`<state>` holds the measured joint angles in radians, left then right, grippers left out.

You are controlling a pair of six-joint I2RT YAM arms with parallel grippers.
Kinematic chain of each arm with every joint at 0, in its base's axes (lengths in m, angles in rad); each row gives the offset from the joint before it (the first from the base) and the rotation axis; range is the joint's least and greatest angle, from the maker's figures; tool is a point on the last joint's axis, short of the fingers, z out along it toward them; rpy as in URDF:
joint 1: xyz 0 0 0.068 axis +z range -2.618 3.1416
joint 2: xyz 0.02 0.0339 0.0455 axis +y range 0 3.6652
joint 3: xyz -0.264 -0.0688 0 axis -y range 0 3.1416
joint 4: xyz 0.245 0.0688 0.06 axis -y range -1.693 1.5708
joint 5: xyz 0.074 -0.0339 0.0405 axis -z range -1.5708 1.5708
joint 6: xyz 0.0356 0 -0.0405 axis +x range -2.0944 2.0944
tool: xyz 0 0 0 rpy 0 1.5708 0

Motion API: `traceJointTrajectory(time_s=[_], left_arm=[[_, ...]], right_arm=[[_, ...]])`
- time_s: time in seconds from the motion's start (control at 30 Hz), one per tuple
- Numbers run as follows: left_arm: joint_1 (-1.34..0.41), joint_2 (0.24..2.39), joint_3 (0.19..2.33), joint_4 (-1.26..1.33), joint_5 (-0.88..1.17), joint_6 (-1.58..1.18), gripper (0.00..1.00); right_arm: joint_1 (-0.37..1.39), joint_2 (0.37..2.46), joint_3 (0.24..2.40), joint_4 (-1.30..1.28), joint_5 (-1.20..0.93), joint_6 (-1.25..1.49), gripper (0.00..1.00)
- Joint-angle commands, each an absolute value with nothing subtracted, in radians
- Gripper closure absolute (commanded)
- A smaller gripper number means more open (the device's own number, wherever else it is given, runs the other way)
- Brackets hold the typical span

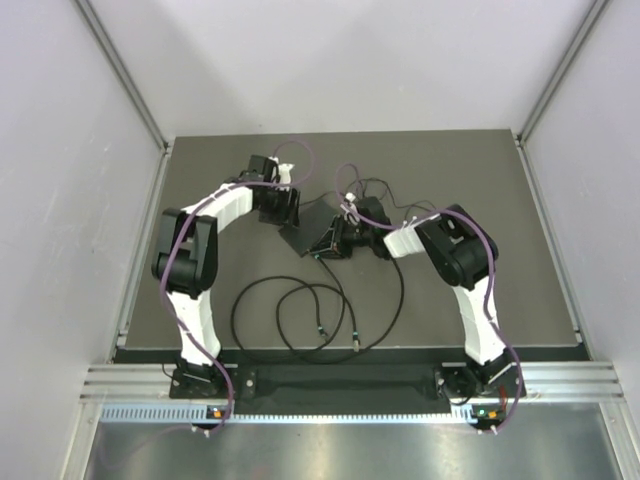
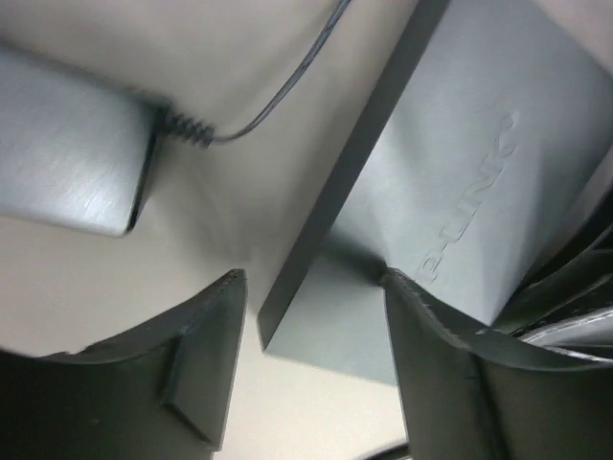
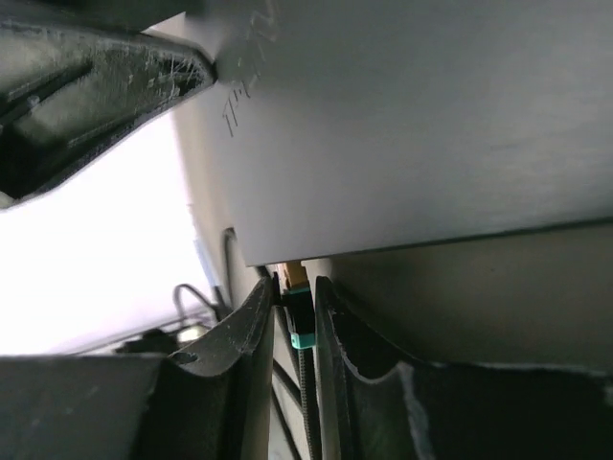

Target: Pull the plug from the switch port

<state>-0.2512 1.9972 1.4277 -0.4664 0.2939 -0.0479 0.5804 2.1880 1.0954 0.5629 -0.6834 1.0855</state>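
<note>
The switch point(image 1: 312, 222) is a flat matte-black box lying askew in mid-table between my two grippers. In the left wrist view its corner point(image 2: 330, 316) sits between my left gripper's point(image 2: 311, 331) spread fingers; the right finger point(image 2: 441, 374) touches it and the left finger point(image 2: 206, 364) stands just off it. My left gripper point(image 1: 281, 206) is at the switch's far left side. My right gripper point(image 1: 343, 238) is at its near right edge. In the right wrist view this gripper point(image 3: 293, 287) is shut on the black plug with a teal band point(image 3: 299, 314), whose amber tip is at the switch's edge point(image 3: 402, 125).
The plug's black cable point(image 1: 300, 312) lies in loops on the dark mat toward the near edge. A dark block point(image 2: 67, 158) with a thin ribbed cable point(image 2: 187, 126) lies beside the switch. More thin cables point(image 1: 375, 190) run behind the right gripper.
</note>
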Motion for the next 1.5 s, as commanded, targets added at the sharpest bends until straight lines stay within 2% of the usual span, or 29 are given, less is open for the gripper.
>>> traceJointTrajectory(time_s=[0.0,0.17,0.23,0.4,0.47,0.6,0.7,1.2,1.47], left_arm=[[-0.259,1.899,1.365,-0.441,0.184,-0.067,0.34],[-0.279,1.723,1.243,-0.362,0.132,-0.092,0.21],[-0.293,1.657,1.197,-0.333,0.100,-0.086,0.21],[-0.351,1.600,1.151,-0.296,0.089,-0.121,0.21],[-0.411,1.615,1.143,-0.301,0.008,-0.112,0.23],[-0.471,1.625,1.131,-0.282,-0.142,-0.127,0.25],[-0.480,1.609,1.088,-0.218,-0.169,-0.164,0.26],[-0.563,1.514,0.899,-0.100,-0.147,-0.115,0.20],[-0.571,1.635,0.986,-0.159,-0.123,-0.064,0.22]], right_arm=[[0.586,2.137,1.193,0.137,-0.606,0.895,1.00],[0.586,2.180,1.246,0.032,-0.614,0.893,1.00],[0.586,2.184,1.281,-0.069,-0.588,0.877,1.00],[0.581,2.187,1.296,-0.104,-0.609,0.891,1.00],[0.581,2.201,1.293,-0.083,-0.672,0.934,1.00],[0.571,2.224,1.374,-0.242,-0.660,0.894,1.00],[0.569,2.215,1.413,-0.319,-0.634,0.879,1.00],[0.569,2.227,1.399,-0.235,-0.623,0.793,1.00],[0.560,2.214,1.396,-0.222,-0.653,0.778,1.00]])
